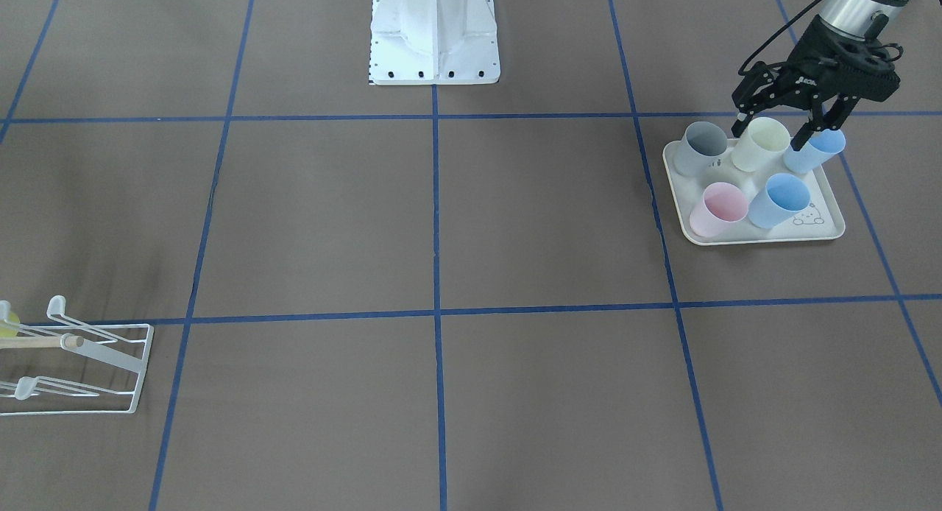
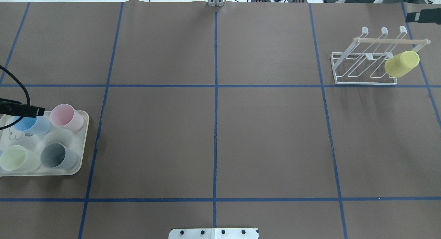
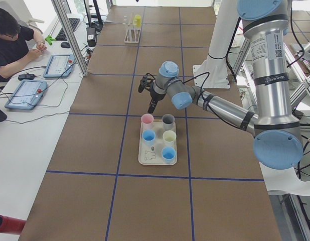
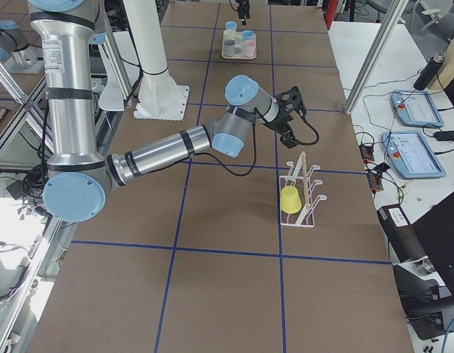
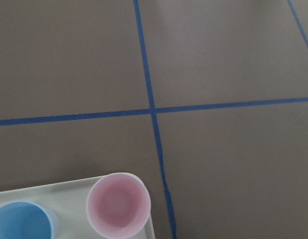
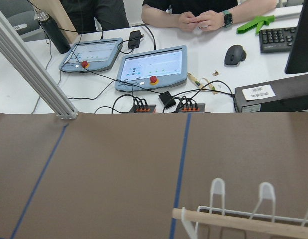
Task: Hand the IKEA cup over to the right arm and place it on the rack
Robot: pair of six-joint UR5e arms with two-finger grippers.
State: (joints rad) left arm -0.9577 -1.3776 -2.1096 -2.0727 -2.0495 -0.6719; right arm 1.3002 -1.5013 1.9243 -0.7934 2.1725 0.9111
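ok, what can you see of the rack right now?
The rack is a white wire frame with a rectangular base, two rows of upturned rounded prongs, and a light wooden bar across the top. It stands upright on the brown table, far on the robot's right side. A yellow cup hangs upside down, tilted, on an end prong. Nothing else touches it.

Matt plastic cups (image 1: 717, 210), white-coated wire rack (image 2: 365, 83), wooden dowel (image 2: 389, 41), matt brown paper table cover (image 2: 268, 139).
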